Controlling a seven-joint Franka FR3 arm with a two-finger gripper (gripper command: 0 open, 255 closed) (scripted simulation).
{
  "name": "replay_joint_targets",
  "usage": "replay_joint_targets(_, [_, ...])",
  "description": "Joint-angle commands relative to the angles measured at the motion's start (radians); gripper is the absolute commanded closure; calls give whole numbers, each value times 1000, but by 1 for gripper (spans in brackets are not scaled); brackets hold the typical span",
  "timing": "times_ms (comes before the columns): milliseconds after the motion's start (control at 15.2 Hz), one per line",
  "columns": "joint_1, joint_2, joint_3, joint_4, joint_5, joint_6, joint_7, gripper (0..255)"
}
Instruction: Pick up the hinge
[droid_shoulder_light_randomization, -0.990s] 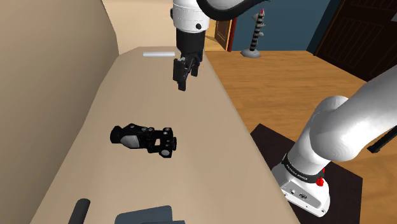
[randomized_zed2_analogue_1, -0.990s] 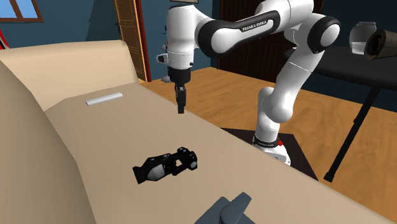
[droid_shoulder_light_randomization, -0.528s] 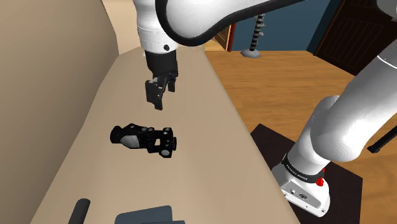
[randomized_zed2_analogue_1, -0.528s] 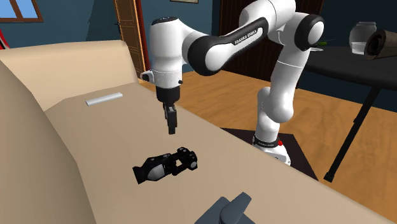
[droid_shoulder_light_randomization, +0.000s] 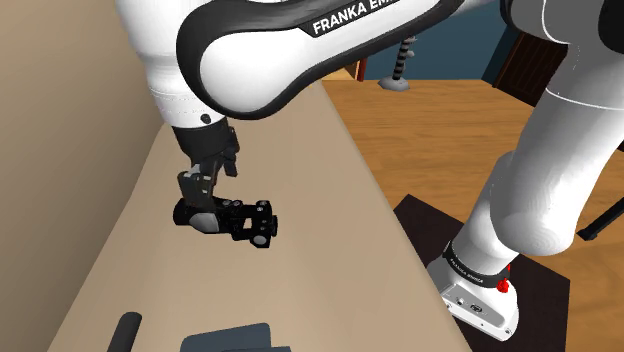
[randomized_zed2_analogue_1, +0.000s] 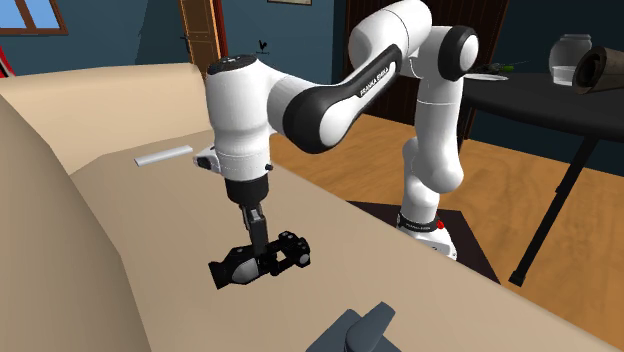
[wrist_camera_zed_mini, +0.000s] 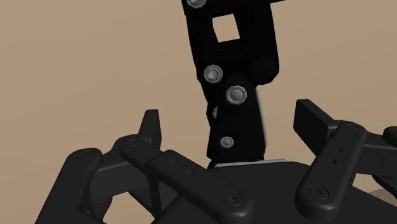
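Two black fingers (wrist_camera_zed_mini: 151, 130) stand spread, one black hinge (wrist_camera_zed_mini: 232, 76) between them, not touching. One gripper (droid_shoulder_light_randomization: 197, 188) hangs over hinge's end on tan sofa seat; one white strip (randomized_zed2_analogue_1: 163, 154) approx. at far end.

A home — wood floor (droid_shoulder_light_randomization: 450, 130), panelled door (randomized_zed2_analogue_1: 198, 40), window (randomized_zed2_analogue_1: 30, 15).

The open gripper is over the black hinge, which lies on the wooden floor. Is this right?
Not fully: the black hinge lies on the tan sofa seat, not the wooden floor; the shoulder view shows it. The open gripper is over it.
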Motion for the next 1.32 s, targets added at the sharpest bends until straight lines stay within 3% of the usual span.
replay_joint_targets(0, [14,46,7,16,-27,18,18,0])
replay_joint_targets(528, [17,75,2,-42,-49,98,37,0])
replay_joint_targets(594, [17,74,2,-44,-49,99,37,255])
replay_joint_targets(1254, [17,70,3,-34,-46,86,34,255])
